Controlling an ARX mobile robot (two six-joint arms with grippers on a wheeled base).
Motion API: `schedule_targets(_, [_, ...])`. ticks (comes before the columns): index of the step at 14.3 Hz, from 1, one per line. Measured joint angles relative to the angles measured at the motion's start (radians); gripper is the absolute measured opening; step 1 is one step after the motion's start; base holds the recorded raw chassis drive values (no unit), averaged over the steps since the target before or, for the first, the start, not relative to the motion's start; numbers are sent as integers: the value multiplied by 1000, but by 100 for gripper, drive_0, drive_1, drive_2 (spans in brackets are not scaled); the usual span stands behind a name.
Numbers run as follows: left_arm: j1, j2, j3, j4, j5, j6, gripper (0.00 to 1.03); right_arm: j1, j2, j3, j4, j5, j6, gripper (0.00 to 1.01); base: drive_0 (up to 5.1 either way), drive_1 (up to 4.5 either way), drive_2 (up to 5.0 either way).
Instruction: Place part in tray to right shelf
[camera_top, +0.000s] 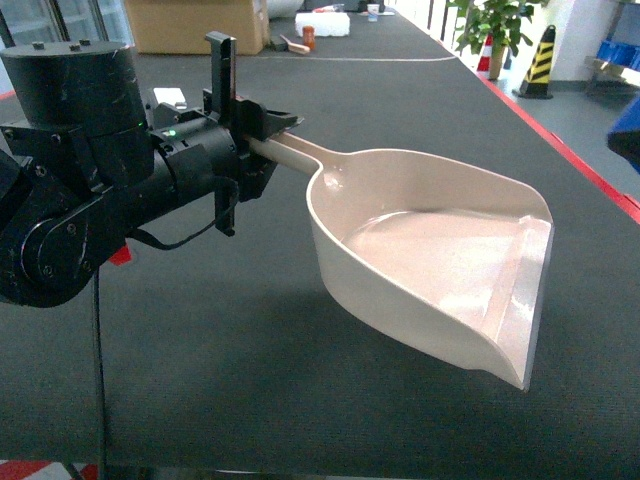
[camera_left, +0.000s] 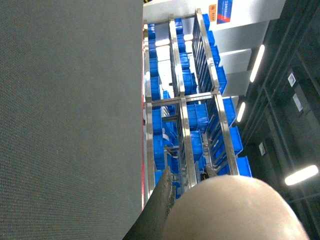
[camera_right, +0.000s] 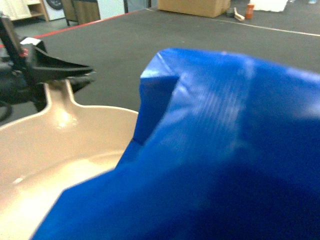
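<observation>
The left gripper (camera_top: 262, 130) is clenched on the tray's handle, holding the tray (camera_top: 440, 260) above the dark mat (camera_top: 250, 350) with its open lip pointing away from the jaws. The tray is smooth, glossy beige plastic with raised curved walls and holds nothing. In the right wrist view the part (camera_right: 215, 150), bright blue faintly ribbed plastic with a sharp corner, fills the frame close to the camera, off to the right of the tray. The right gripper's jaws grasp the part. The left wrist view shows a steel rack (camera_left: 182, 115) with blue crates (camera_left: 200, 112), turned sideways.
</observation>
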Motion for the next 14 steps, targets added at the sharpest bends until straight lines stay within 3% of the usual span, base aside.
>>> schedule_targets(2, [0,0,0,0,0,0,12,165,8,7,-15,72,84,58,0,0,0])
schedule_targets(6, [0,0,0,0,0,0,12,280,79,44,-43,160,114,58,0,0,0])
schedule_targets(9, [0,0,0,1,0,0,12,336,135,71,-29,196,140,64,0,0,0])
schedule_targets(11, [0,0,0,-3,1,10,12,381,159,76,-6,259,161,84,0,0,0])
schedule_targets(13, [0,0,0,2,-1,6,12,359,97,50,23,315,176,100,0,0,0])
schedule_targets(14, [0,0,0,-2,-2,6,12,327,20,7,40,331,191,97,0,0,0])
